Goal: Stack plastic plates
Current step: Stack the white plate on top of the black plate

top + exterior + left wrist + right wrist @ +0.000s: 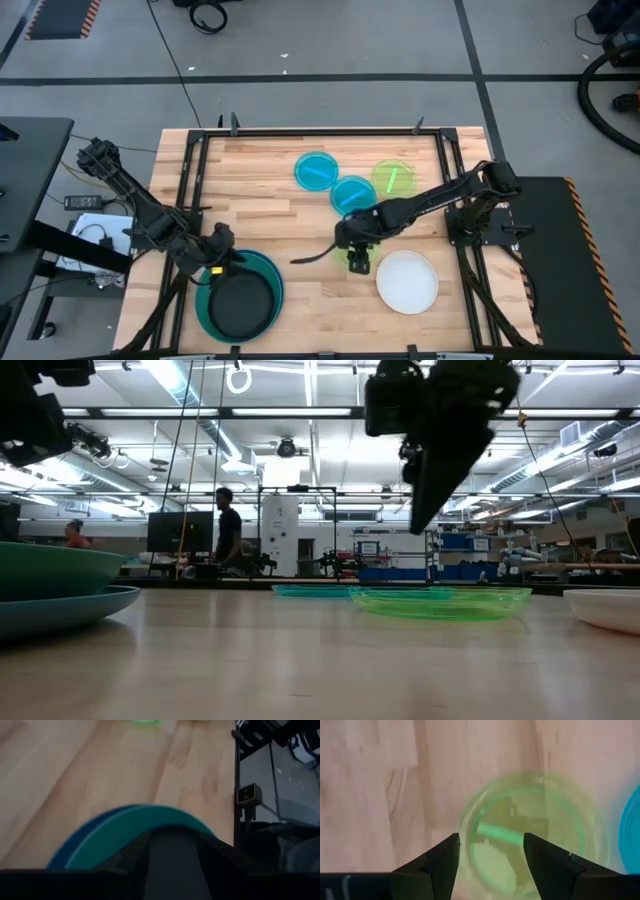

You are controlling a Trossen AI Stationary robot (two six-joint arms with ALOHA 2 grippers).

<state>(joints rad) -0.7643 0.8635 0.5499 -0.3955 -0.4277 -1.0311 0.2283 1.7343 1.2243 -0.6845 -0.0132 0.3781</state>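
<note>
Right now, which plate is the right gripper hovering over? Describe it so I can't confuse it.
On the wooden table, find the white plate near the right front. Beside it, under the open right gripper, lies a small lime green plate. The other green plate lies farther back, beside two cyan ones.

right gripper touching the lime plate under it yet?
Apart. The right wrist view shows the right gripper open, jaws spread above the lime green plate with wood visible between. The low view shows it hanging well above the table.
</note>
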